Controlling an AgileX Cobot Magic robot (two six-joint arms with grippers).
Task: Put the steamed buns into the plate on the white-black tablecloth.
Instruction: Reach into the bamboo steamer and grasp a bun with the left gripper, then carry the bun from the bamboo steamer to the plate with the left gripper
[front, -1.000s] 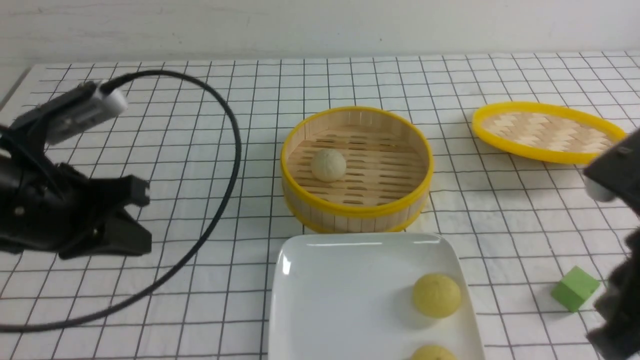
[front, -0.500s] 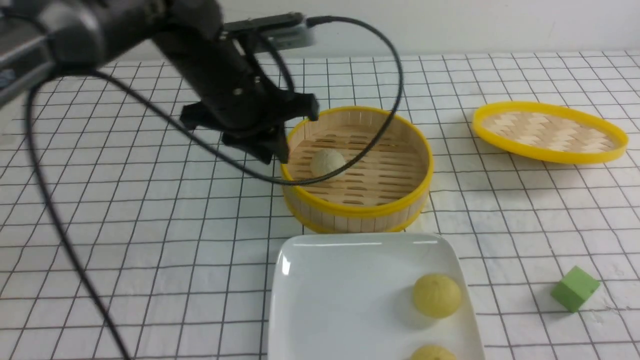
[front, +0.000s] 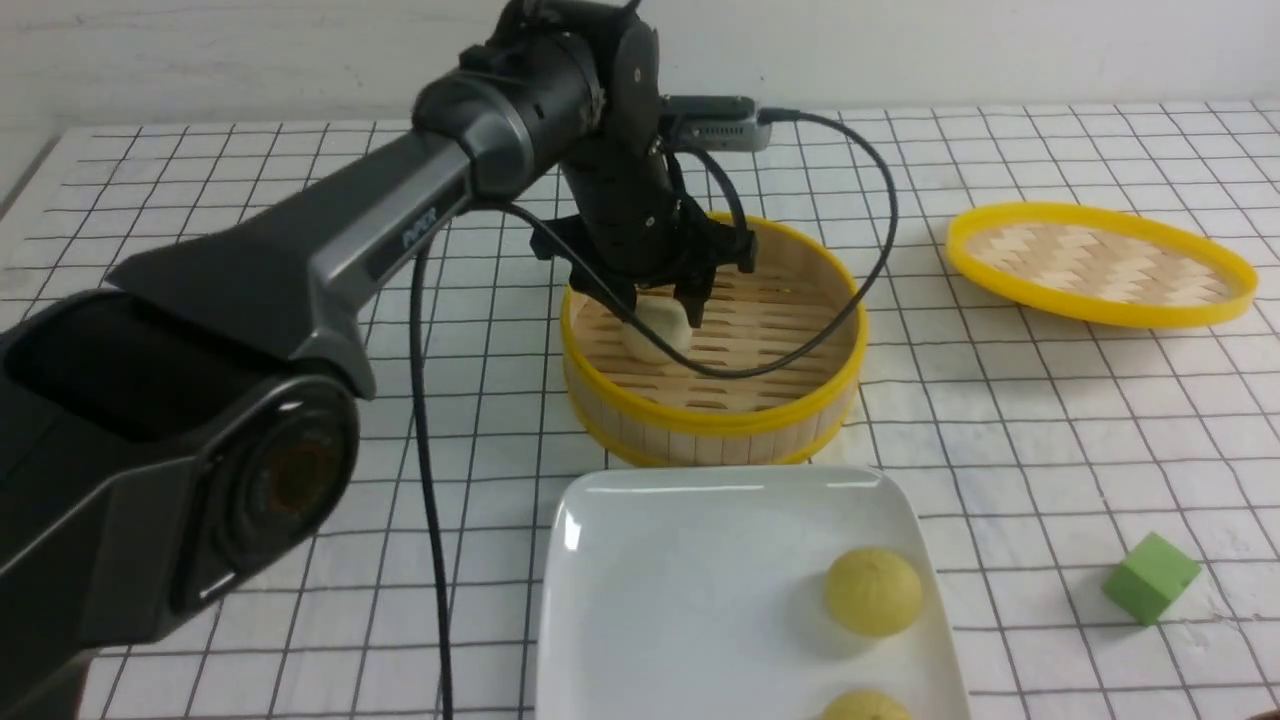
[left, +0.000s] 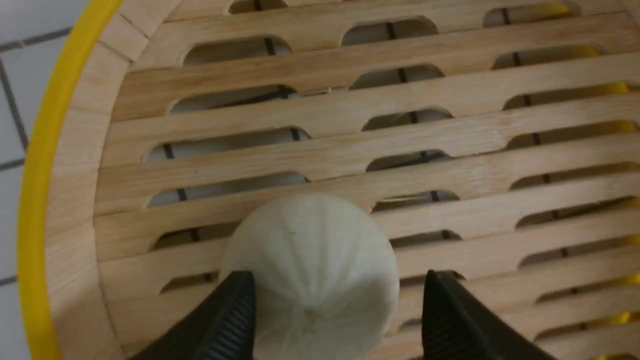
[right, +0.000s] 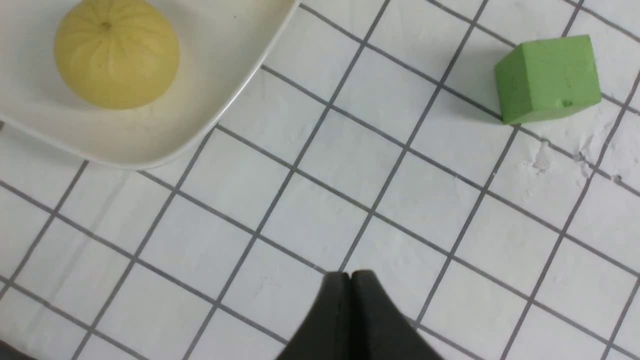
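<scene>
A beige-white steamed bun (front: 655, 332) sits in the round bamboo steamer (front: 712, 412). My left gripper (front: 658, 305) is open, one finger on each side of this bun (left: 307, 270), with a gap at the right finger (left: 450, 315). Two pale yellow buns (front: 872, 590) (front: 866, 706) lie in the white square plate (front: 660, 590) on the white-black tablecloth (front: 300, 450). My right gripper (right: 350, 278) is shut and empty above the cloth, off the plate's corner (right: 210, 107); one yellow bun (right: 116, 52) shows there. It is out of the front view.
The woven steamer lid (front: 1098, 262) lies at the back right. A green cube (front: 1150, 577) sits on the cloth right of the plate, also in the right wrist view (right: 547, 77). The left arm's cable (front: 430, 480) hangs over the cloth and the steamer.
My left arm swung from the far left over to the steamer and lowered its open fingers around the beige-white bun. My right arm drew back out of the front view.
</scene>
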